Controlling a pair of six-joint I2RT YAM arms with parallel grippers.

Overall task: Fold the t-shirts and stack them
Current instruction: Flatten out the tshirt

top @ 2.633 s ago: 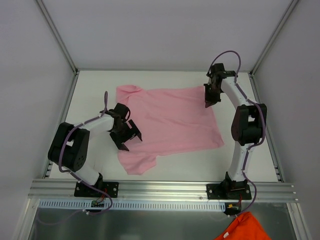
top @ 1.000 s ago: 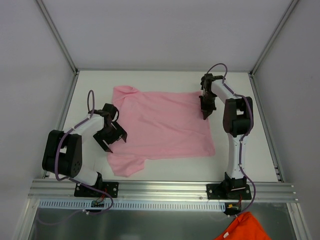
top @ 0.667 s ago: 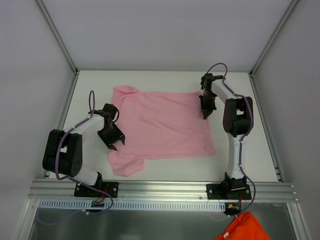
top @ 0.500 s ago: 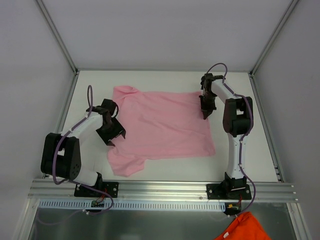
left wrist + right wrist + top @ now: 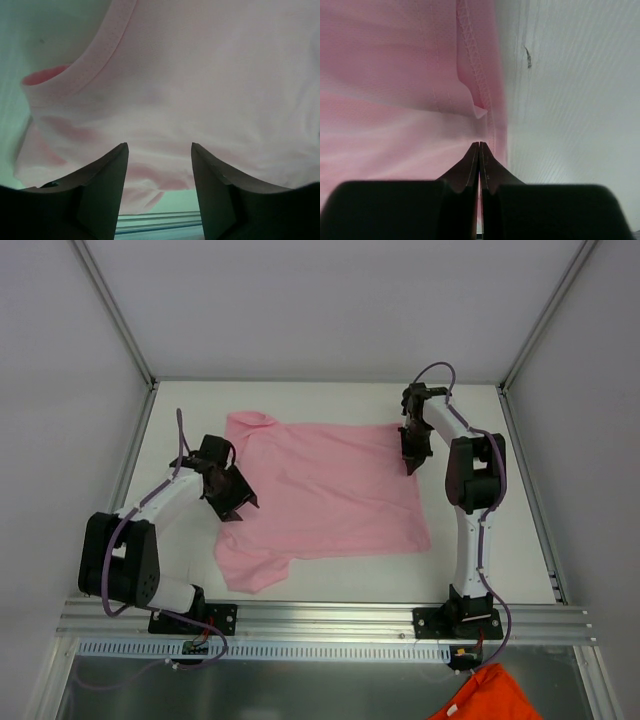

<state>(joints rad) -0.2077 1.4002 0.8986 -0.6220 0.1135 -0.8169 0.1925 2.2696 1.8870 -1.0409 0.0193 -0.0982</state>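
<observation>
Judged light and limp, the t-shirt (image 5: pixel 330 490) is being pinched by its right hem (image 5: pixel 467 30) in the right pincer (image 5: pixel 479 145); the left pincer (image 5: pixel 159 150) is closing, empty.

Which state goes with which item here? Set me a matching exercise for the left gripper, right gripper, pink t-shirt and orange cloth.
Items:
1. left gripper
2. right gripper
3. pink t-shirt
4. orange cloth

States:
A. spread out on the white table
B. jaws shut on the shirt's stitched edge
C. off the table, beyond the near rail
D. jaws closing over the shirt, near its collar

Pairs: 1-D, 2-B, 3-A, 4-C
</observation>
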